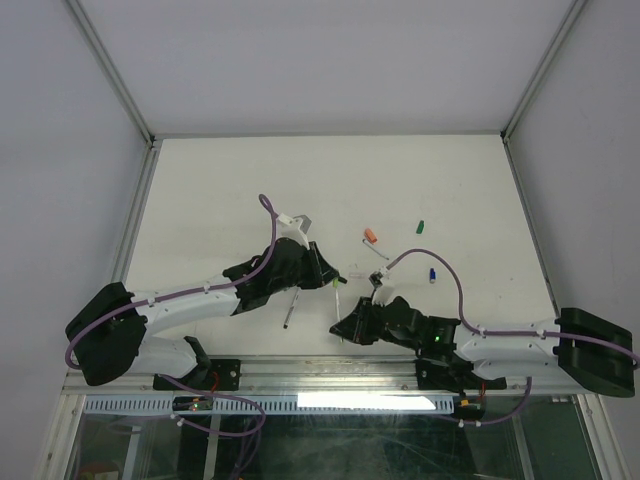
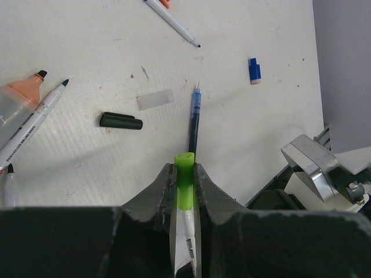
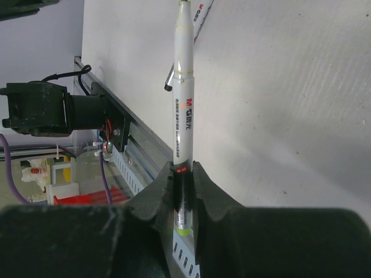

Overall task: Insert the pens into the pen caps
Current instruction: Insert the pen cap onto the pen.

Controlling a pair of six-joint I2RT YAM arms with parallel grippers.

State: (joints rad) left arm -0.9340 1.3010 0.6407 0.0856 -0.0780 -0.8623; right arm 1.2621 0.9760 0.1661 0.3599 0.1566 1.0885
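White matt tabletop (image 1: 250,180), faintly ribbed and flecked with small marks, sits inside pale walls (image 1: 60,100) edged with aluminium rails (image 1: 110,68).

At the lower centre of the left wrist view, a light green cap (image 2: 185,174) is pinched in the left gripper (image 2: 185,169). The dark, rough fingers (image 2: 165,188) are almost together on it, and its closed end faces outward. A white pen shows deeper between the fingers.

The right gripper (image 3: 184,168), also squeezed nearly closed, clamps a white pen (image 3: 184,98) near its rear, where a light green end shows. The slim, glossy, printed barrel tapers toward the top of that frame. In the overhead view the two grippers are near each other at mid-table with the white pen reaching to the green cap, so this pair is being joined.

Loose things lie around them:
- a dark blue pen (image 2: 194,119) just beyond the green cap
- a black cap (image 2: 120,121) and a frosted clear cap (image 2: 155,99) to its left
- a stubby blue cap (image 2: 254,70) at upper right
- an orange marker (image 2: 20,95) and a black-tipped pen (image 2: 37,113) at the left edge
- another thin pen (image 2: 174,23) at the top
- an orange cap (image 1: 371,236) and a dark green cap (image 1: 421,227), seen from overhead

No pen in view clearly wears a cap. I judge the task to be at an early stage, with this pair being mated and the others left to do.
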